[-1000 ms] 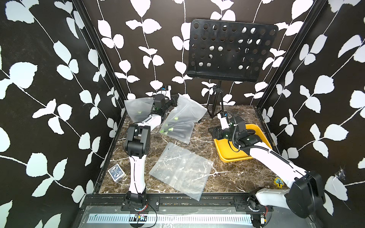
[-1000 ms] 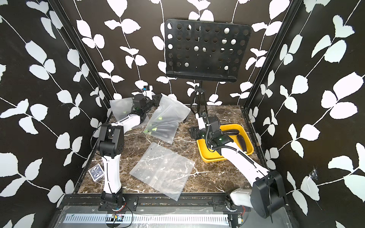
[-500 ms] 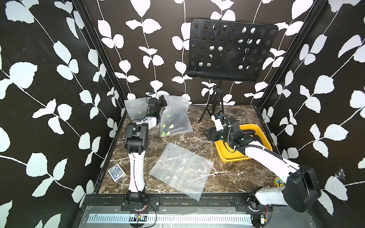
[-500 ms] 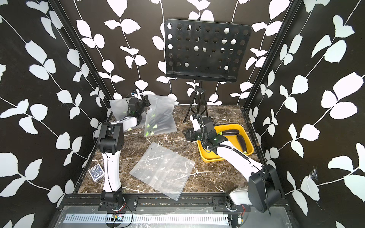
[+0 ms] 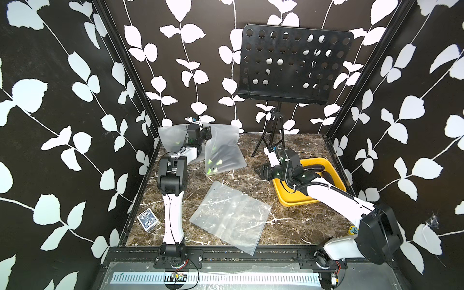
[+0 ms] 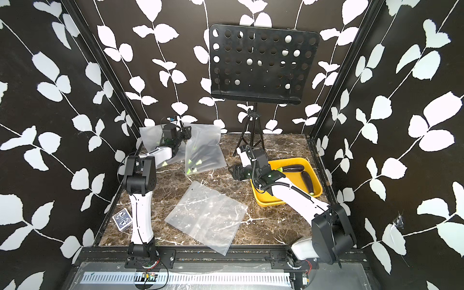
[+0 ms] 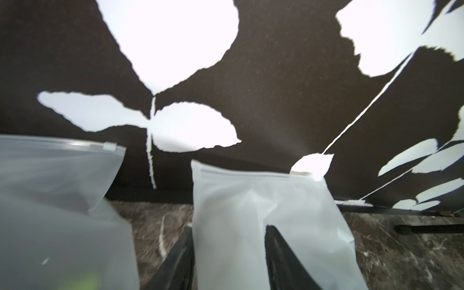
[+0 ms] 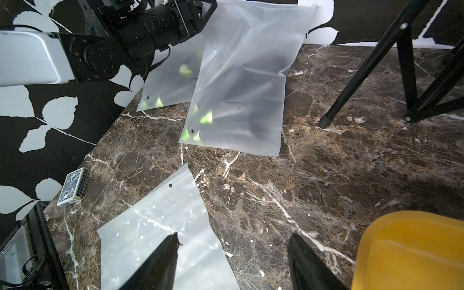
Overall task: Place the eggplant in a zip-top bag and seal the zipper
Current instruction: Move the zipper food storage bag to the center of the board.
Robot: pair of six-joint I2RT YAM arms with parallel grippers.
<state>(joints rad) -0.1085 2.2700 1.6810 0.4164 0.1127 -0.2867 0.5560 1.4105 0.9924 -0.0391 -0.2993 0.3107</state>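
Note:
A frosted zip-top bag (image 5: 222,153) (image 6: 203,153) (image 8: 241,82) leans against the back wall. Dark eggplant (image 8: 251,105) shapes with green stems show through it. In the left wrist view its zipper edge (image 7: 251,174) runs straight across. My left gripper (image 5: 207,133) (image 6: 187,131) (image 7: 228,228) is open, its fingers apart on either side of the bag's edge. My right gripper (image 5: 261,172) (image 6: 233,172) (image 8: 233,236) hangs open and empty over the marble, beside the yellow tray (image 5: 296,203) (image 6: 266,202). More eggplants (image 6: 307,182) lie in the tray.
An empty clear bag (image 5: 231,216) (image 6: 206,216) lies flat at the front middle. Another filled bag (image 5: 173,138) (image 7: 50,175) stands in the back left corner. A card deck (image 5: 148,218) lies front left. The music stand (image 5: 293,65) has tripod legs (image 8: 351,80) at the back.
My left gripper swung the filled bag back-left toward the wall and its jaws have come apart. My right gripper moved left, off the tray.

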